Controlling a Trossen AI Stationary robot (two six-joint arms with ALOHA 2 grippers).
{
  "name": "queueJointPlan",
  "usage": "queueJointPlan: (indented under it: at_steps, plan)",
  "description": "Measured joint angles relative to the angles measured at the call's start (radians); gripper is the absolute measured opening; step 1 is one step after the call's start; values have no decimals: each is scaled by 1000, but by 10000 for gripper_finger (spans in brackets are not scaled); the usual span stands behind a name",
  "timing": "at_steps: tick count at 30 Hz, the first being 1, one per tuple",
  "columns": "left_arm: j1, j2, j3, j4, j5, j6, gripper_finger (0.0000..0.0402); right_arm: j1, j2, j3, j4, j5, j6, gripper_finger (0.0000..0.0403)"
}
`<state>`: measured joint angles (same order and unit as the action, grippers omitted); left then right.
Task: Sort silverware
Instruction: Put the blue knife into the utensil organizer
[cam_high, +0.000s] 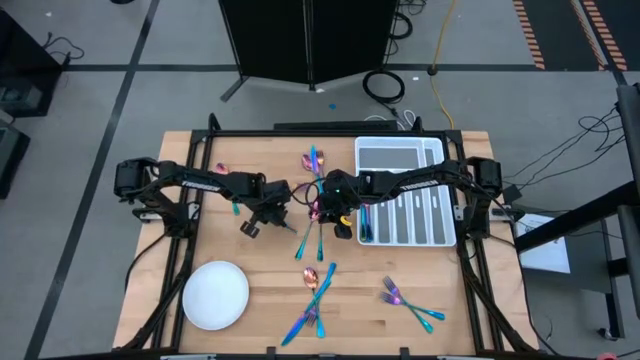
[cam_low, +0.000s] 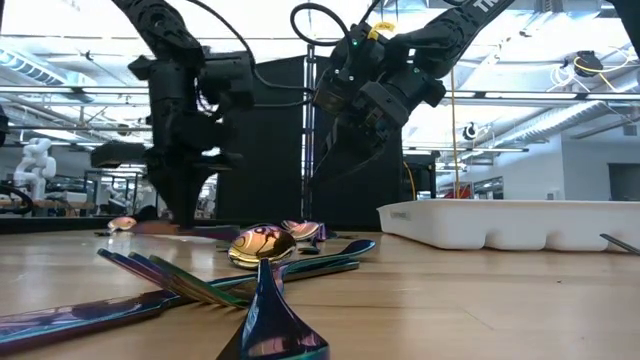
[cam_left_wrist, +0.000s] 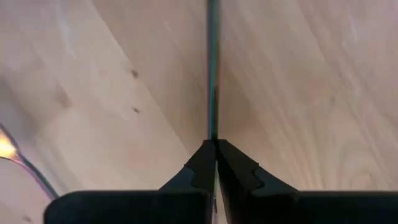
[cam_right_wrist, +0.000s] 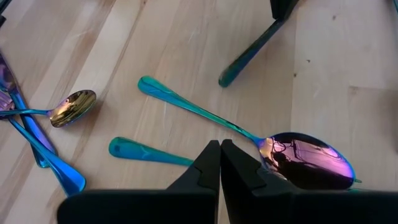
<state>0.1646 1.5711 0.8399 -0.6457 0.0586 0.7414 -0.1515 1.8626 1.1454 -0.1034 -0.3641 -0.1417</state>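
The left gripper (cam_left_wrist: 215, 144) has its jaws clamped on a slim teal handle (cam_left_wrist: 212, 68) held just above the desk (cam_left_wrist: 112, 74) and running straight ahead of them. Lift it level, so it cannot pivot in the pinch. The right gripper (cam_right_wrist: 220, 144) hovers, jaws together and empty, a spoon (cam_right_wrist: 249, 140) just ahead; the tray (cam_high: 405, 205) lies behind the gripper.

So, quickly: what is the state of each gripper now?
Left gripper: closed on a slim teal utensil handle.
Right gripper: closed, holding nothing.
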Motion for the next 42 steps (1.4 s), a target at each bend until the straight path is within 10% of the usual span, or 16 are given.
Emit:
queueJointPlan:
  at_steps: [18,25,32,42]
  plan:
    - [-1,-2,11,-4,13,-2,16,3,2,0,25,0,24,0]
    - [-6,-21,11,-94,18,-63,17,54,106,1,337,7,74,0]
    - [-48,-144,12,-124,20,-124,3,123,169,32,431,221,11,0]
    - [-92,-367,-90,-100,38,-357,1,198,258,96,526,232,55,46]
